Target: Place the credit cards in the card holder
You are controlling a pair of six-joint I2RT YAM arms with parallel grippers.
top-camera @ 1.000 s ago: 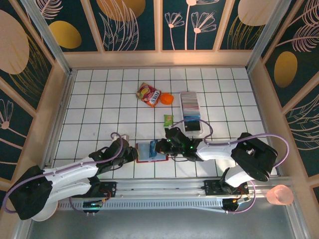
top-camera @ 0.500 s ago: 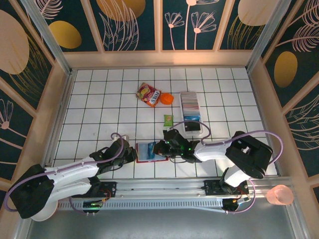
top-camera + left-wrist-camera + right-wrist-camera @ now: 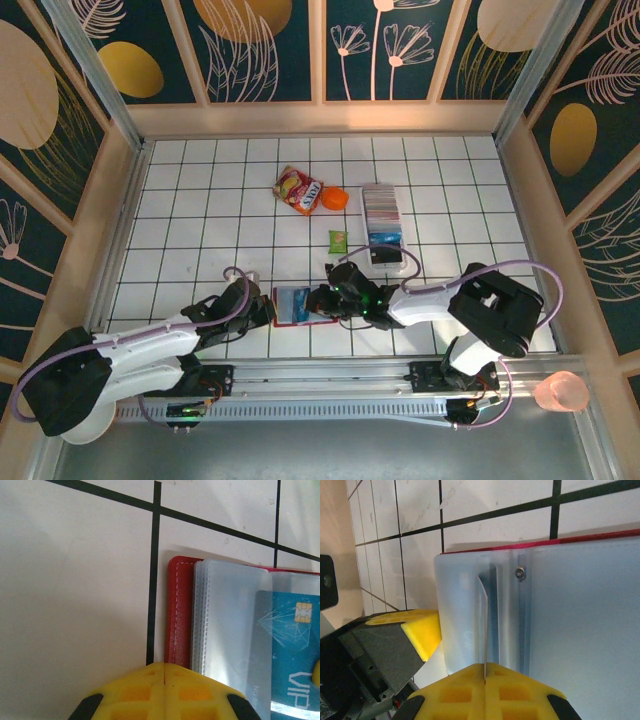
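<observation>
my right pincer [image 3: 485,669] pinches credit card [image 3: 484,625] edge-on above card holder [image 3: 178,610] pocket. my left pincer [image 3: 164,667] pressed together at its red edge. advice: align card with slot, slide slow.

- Top external: fixed, high above and behind the arm bases, facing down on the whole tiled table [image 3: 200,200] — the far, wide view.
- Left wrist: very near, looking down past the left gripper [image 3: 165,680] onto the card holder [image 3: 179,615].
- Right wrist: equally near, facing along the right gripper [image 3: 485,680] across the holder's clear pockets.
- Shared: the card holder — it appears in all three views.
</observation>
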